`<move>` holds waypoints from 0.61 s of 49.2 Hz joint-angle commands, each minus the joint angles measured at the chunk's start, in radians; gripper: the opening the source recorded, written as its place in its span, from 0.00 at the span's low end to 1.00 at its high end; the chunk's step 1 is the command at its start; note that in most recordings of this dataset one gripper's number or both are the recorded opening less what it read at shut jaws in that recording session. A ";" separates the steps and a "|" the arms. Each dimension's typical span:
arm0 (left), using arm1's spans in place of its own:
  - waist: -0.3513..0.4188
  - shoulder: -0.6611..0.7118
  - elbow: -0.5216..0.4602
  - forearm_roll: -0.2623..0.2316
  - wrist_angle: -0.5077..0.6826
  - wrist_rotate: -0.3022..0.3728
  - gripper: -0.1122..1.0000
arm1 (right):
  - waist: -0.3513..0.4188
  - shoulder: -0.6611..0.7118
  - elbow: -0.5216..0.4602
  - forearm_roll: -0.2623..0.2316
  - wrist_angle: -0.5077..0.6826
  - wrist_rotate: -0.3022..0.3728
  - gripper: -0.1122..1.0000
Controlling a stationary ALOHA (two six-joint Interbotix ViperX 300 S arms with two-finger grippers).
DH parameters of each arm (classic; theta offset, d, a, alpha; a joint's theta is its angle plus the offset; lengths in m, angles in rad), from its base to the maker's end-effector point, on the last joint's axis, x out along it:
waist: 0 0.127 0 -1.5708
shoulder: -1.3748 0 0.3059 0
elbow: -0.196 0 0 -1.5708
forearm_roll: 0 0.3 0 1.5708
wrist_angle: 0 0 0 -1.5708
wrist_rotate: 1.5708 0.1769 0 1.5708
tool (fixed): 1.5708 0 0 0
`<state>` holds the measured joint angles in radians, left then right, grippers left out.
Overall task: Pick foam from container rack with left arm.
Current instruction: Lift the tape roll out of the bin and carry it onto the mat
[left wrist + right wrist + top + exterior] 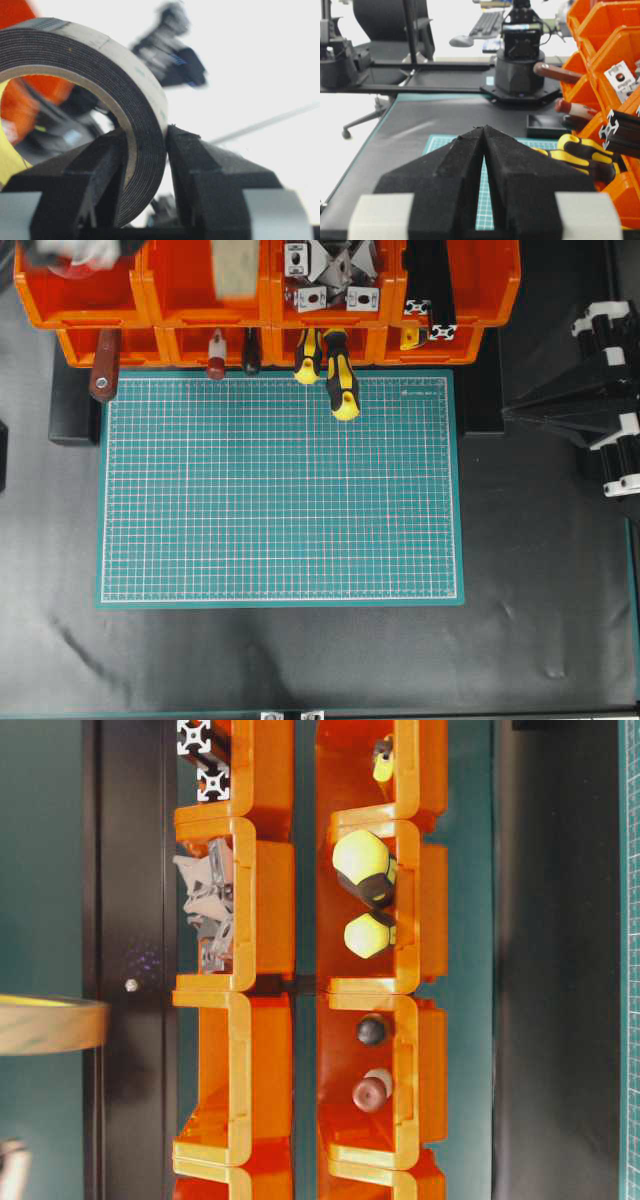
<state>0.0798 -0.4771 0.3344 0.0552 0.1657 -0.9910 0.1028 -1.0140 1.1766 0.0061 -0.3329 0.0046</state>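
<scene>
Left wrist view, nearest: the left gripper is pinched across the wall of the foam, one finger inside the ring and one outside, so the roll stands on edge with its open centre facing the camera and its axis running along the line of sight. The grip sits low on the ring; most of the roll rises above the fingers.

Overhead view: the foam appears as a blurred beige band above the upper bins of the container rack, at the far edge of the frame. The left arm itself is barely in view there.

Judgement: the pick looks made, and the coming move is a clear lift away from the bin lips. Open room lies toward the green mat, which is bare apart from the yellow tool handles overhanging its far edge.

The right gripper has its fingers together, holding nothing, parked well apart at the right of the worktop.
</scene>
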 commanded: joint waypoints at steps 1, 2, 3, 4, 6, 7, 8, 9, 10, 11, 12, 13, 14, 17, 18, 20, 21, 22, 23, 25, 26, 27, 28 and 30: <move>-0.103 -0.031 0.017 0.005 -0.018 0.064 0.33 | 0.000 0.000 -0.035 0.003 0.000 0.000 0.10; -0.124 -0.034 0.025 0.005 -0.020 0.080 0.33 | 0.000 0.000 -0.035 0.002 0.000 0.000 0.10; -0.146 -0.035 0.032 0.005 -0.018 0.095 0.33 | 0.002 0.000 -0.035 0.002 0.000 0.000 0.10; -0.167 -0.035 0.041 0.005 -0.020 0.109 0.33 | 0.000 0.000 -0.035 0.002 0.000 0.000 0.10; -0.216 -0.031 0.060 0.005 -0.020 0.140 0.33 | 0.000 0.000 -0.035 0.002 0.000 0.000 0.10; -0.233 -0.031 0.067 0.005 -0.021 0.149 0.33 | 0.000 -0.002 -0.037 0.002 0.000 0.000 0.10; -0.250 -0.028 0.075 0.006 -0.023 0.156 0.33 | 0.000 -0.002 -0.037 0.002 0.000 0.000 0.10; -0.265 -0.021 0.080 0.005 -0.025 0.163 0.33 | 0.000 -0.002 -0.037 0.002 0.000 0.000 0.10; -0.279 -0.014 0.086 0.005 -0.025 0.173 0.33 | 0.000 -0.002 -0.037 0.002 0.000 0.000 0.10; -0.293 -0.005 0.091 0.005 -0.025 0.181 0.33 | 0.000 -0.002 -0.037 0.002 0.000 0.000 0.10; -0.305 0.006 0.094 0.005 -0.025 0.189 0.33 | 0.000 -0.002 -0.037 0.002 0.000 0.002 0.10; -0.318 0.014 0.097 0.005 -0.025 0.195 0.33 | 0.000 -0.003 -0.037 0.002 0.000 0.002 0.10; -0.325 0.023 0.098 0.005 -0.025 0.201 0.33 | 0.000 -0.003 -0.037 0.002 0.000 0.002 0.10; -0.350 0.051 0.106 0.005 -0.023 0.210 0.33 | 0.000 -0.005 -0.038 0.002 0.000 0.002 0.10; -0.354 0.061 0.109 0.005 -0.018 0.213 0.33 | 0.000 -0.006 -0.040 0.002 0.000 0.002 0.10; -0.362 0.084 0.117 0.006 -0.011 0.216 0.33 | 0.000 -0.008 -0.041 0.002 0.000 0.002 0.10; -0.362 0.098 0.120 0.005 -0.005 0.216 0.33 | 0.000 -0.009 -0.041 0.002 0.000 0.002 0.10; -0.364 0.109 0.124 0.005 0.003 0.216 0.33 | 0.000 -0.011 -0.043 0.002 -0.002 0.002 0.10; -0.365 0.123 0.127 0.005 0.012 0.218 0.33 | 0.000 -0.012 -0.043 0.002 0.000 0.002 0.10; -0.365 0.153 0.135 0.005 0.031 0.218 0.33 | 0.000 -0.017 -0.046 0.002 -0.002 0.002 0.10; -0.364 0.167 0.138 0.005 0.040 0.219 0.33 | 0.000 -0.018 -0.048 0.002 0.000 0.002 0.10; -0.364 0.183 0.140 0.005 0.051 0.221 0.33 | 0.000 -0.021 -0.048 0.002 0.000 0.002 0.10; -0.362 0.195 0.143 0.006 0.063 0.222 0.33 | 0.000 -0.023 -0.049 0.002 -0.002 0.002 0.10; -0.360 0.224 0.147 0.008 0.083 0.222 0.33 | 0.000 -0.028 -0.054 0.002 0.000 0.003 0.10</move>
<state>-0.2823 -0.2899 0.4863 0.0568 0.2224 -0.7731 0.1012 -1.0400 1.1612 0.0061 -0.3329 0.0046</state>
